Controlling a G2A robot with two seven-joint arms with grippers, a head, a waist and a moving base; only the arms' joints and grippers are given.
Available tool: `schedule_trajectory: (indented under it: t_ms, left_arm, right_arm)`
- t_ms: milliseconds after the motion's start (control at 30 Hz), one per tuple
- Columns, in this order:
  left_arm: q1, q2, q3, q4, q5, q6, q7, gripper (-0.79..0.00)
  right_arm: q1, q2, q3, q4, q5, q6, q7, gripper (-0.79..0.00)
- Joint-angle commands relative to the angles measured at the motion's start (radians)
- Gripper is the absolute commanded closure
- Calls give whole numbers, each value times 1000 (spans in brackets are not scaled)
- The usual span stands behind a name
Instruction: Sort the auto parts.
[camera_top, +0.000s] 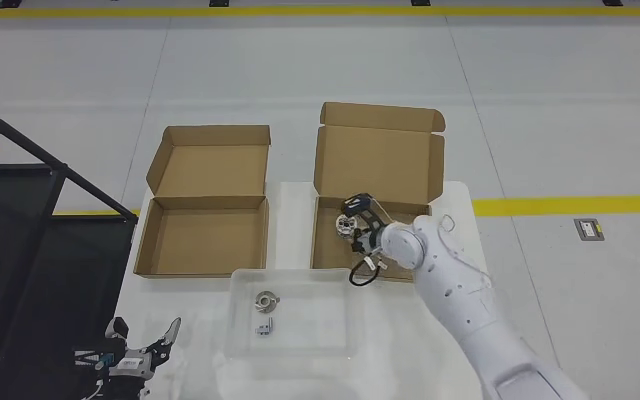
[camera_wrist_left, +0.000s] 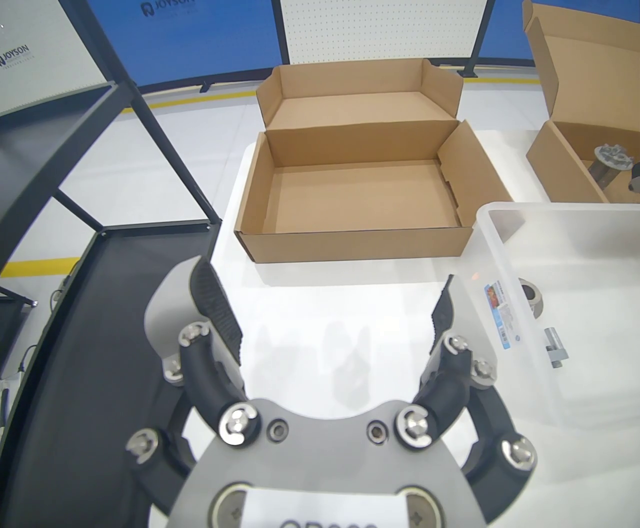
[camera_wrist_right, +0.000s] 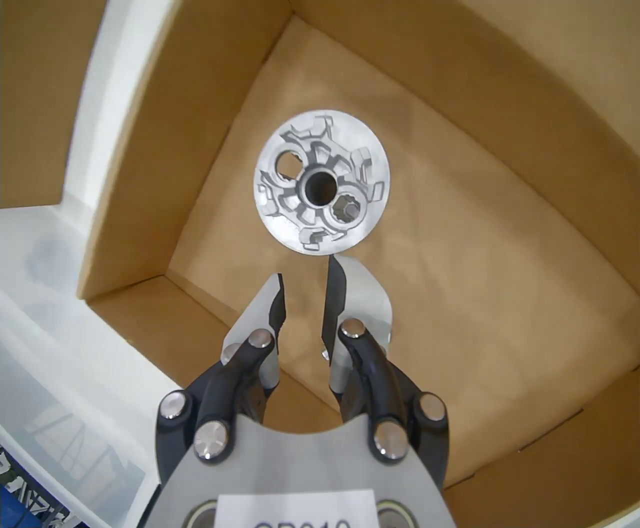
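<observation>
We see the right gripper (camera_wrist_right: 306, 267) inside the right cardboard box (camera_wrist_right: 475, 240), fingers slightly parted and empty, just short of the round flanged part (camera_wrist_right: 322, 187) on the box floor, while the left gripper (camera_wrist_left: 325, 272) hangs wide open beside the clear bin (camera_wrist_left: 492, 235).

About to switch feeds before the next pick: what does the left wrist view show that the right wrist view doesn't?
Left wrist view: the open left gripper over the table, the left cardboard box, and a metal ring and a small block in the clear bin.
Right wrist view: the right gripper, fingers slightly apart with nothing between them, just short of the flanged part and its holed face.
Both: that flanged part in the right cardboard box, plus the clear bin.
</observation>
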Motion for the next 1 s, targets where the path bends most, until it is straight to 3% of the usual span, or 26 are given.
schedule_trajectory:
  t_ms: [0,100,233,400,533,567,600,967]
  left_arm:
    - [0,0,0,0,0,0,0,-785]
    - [0,0,0,0,0,0,0,-785]
    - [0,0,0,0,0,0,0,-785]
    - [0,0,0,0,0,0,0,-785]
    - [0,0,0,0,0,0,0,-785]
    - [0,0,0,0,0,0,0,-785]
    - [0,0,0,0,0,0,0,-785]
    - [0,0,0,0,0,0,0,-785]
  right_arm:
    - [-40,21,44,-74,11,-35,-10,-225]
    - [-129,54,118,-224,29,-105,-15,-277]
    - [-271,93,212,-447,41,-144,25,-283]
    - [-420,123,291,-675,99,-244,27,-283]
    - [-509,140,323,-801,152,-372,-26,-339]
    - [-525,143,329,-824,159,-392,-43,-443]
    - [-542,146,331,-845,165,-413,-59,-785]
    - [-561,149,333,-872,165,-443,-79,-785]
